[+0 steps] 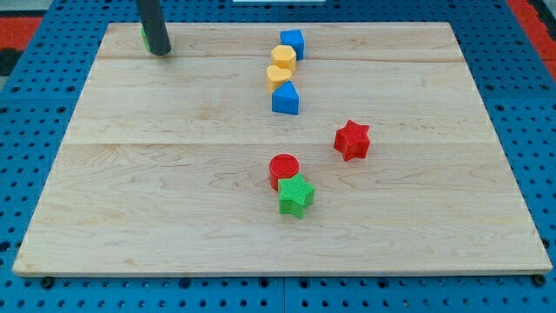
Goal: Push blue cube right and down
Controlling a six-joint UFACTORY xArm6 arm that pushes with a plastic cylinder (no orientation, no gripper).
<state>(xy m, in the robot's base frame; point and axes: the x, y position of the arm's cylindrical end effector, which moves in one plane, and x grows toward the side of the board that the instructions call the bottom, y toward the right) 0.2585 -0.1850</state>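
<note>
The pale wooden board (174,174) lies on a blue perforated bench. There are no jaws; my tip (159,52) rests at the view's top left, beside a green block (143,36) and well apart from the blue cube (292,42) at top centre, which touches a yellow block (283,57). The cube looks light, rigid and easily slid, so contact belongs on its upper-left face.

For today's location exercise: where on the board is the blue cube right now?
The blue cube sits near the view's top edge, just right of centre, at the top of a short column, touching the yellow block directly below it.
</note>
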